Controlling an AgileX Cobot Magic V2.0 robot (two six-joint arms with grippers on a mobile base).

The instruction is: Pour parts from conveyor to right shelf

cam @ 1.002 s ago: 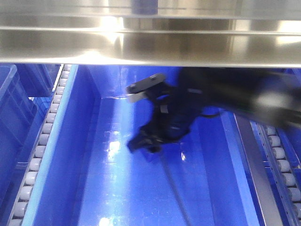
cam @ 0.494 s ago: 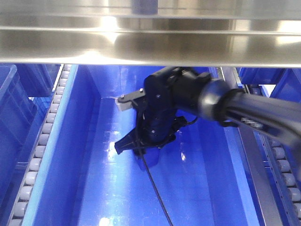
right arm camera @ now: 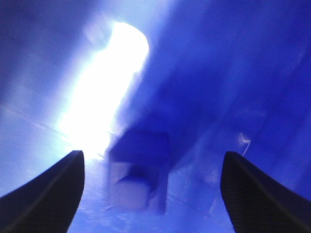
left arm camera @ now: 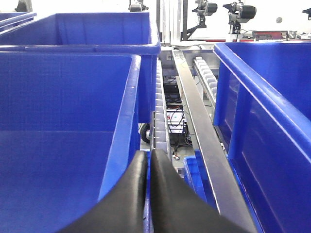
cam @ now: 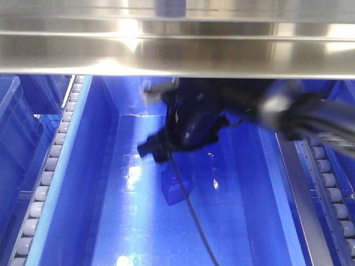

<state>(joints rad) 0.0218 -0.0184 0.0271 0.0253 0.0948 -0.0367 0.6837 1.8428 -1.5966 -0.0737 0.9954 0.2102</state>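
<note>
The block (cam: 176, 188) apparently lies in the bin (cam: 105, 166), below the right gripper (cam: 161, 119).

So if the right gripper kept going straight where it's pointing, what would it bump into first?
Probably the blue block, lying between the open fingers of the right gripper, with the bin floor beneath it. The picture is blurry, so depth is uncertain.

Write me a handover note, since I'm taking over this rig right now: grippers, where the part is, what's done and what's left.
Right gripper: open, empty, above the bin floor.
Left gripper: shut, empty, parked between two bins on the shelf.
Blue part: lying loose on the floor of the blue bin, below the right gripper and not touching it.
Done: part is in the shelf bin.
Left: probably just lift the right arm out. Conveyor not in view, so more parts cannot be ruled out.
</note>
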